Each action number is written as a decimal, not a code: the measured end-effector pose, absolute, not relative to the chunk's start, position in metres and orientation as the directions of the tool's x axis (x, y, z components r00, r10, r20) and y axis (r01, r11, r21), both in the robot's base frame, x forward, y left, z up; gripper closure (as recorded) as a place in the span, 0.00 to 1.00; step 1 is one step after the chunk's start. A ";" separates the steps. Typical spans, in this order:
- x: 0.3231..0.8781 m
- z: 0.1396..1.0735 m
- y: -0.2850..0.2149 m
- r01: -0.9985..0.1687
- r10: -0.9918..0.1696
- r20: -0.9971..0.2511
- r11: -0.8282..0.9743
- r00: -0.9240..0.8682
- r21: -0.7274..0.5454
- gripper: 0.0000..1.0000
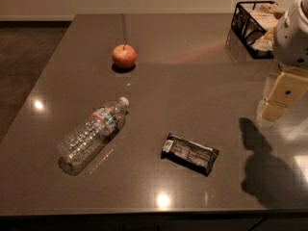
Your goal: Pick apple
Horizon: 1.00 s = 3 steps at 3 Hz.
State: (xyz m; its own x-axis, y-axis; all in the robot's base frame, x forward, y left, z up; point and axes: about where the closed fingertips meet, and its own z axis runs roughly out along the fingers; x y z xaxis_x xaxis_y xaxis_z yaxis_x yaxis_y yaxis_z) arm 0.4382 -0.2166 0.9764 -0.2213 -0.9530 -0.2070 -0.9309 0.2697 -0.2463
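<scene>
The apple (124, 56) sits upright on the dark table (202, 76), toward the far left, with nothing touching it. The gripper (278, 101) hangs at the right edge of the view, above the table and well apart from the apple; whether it is open or closed I cannot tell from here. A black wire basket (252, 29) stands at the far right corner, just behind the arm.

The step in hand looks like the reach – nothing is grasped yet, so the task is at its start. To do it well, the arm should travel left and toward the far side, keeping high enough to pass over the table without dragging. The clear plastic bottle (94, 134) lies on its side at the near left and the dark wrapped bar (189, 153) lies near the front middle; both are off the straight line to the apple, so a direct path should miss them.

The apple is round and will likely roll if nudged from one side. A descent from straight above, centred on the stem, closing evenly across the widest part, seems the safest way – firm, but not hard enough to bruise.
</scene>
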 end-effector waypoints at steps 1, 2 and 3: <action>0.441 0.978 -0.215 -0.930 -0.952 -0.215 0.269 -0.218 -0.249 0.00; 0.466 0.979 -0.200 -0.928 -0.938 -0.272 0.284 -0.216 -0.242 0.00; 0.508 0.975 -0.174 -0.925 -0.913 -0.337 0.311 -0.228 -0.218 0.00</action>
State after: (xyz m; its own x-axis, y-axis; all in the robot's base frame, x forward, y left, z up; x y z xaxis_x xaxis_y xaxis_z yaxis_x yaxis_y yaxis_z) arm 0.5083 -0.1744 0.9755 -0.2282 -0.9134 -0.3370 -0.9249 0.3114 -0.2179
